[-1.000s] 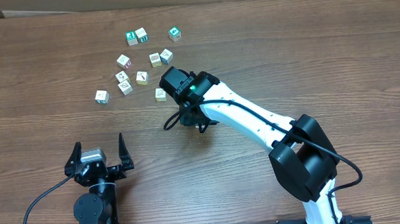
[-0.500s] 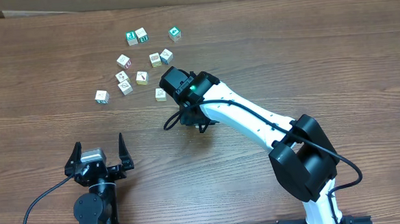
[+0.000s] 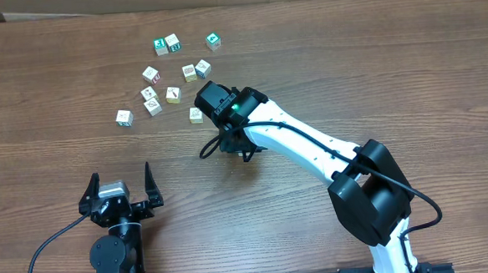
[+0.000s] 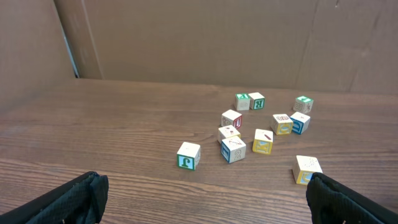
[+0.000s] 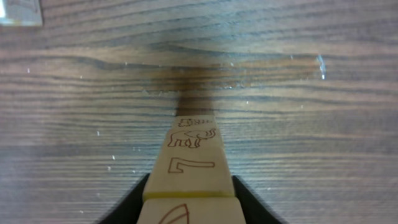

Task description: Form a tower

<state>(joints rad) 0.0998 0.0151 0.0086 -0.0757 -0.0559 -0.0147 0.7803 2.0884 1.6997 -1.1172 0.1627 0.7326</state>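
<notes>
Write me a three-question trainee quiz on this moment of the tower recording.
1. True or false: the left arm's jaws grip a cube.
2. Count the loose cubes lying on the table in the overhead view.
3. Where does the tower stand? A) between the right arm's jaws; B) among the loose cubes; C) beside the left arm.
Key: 1 false, they stand open and empty. 2 eleven. 3 A.
</notes>
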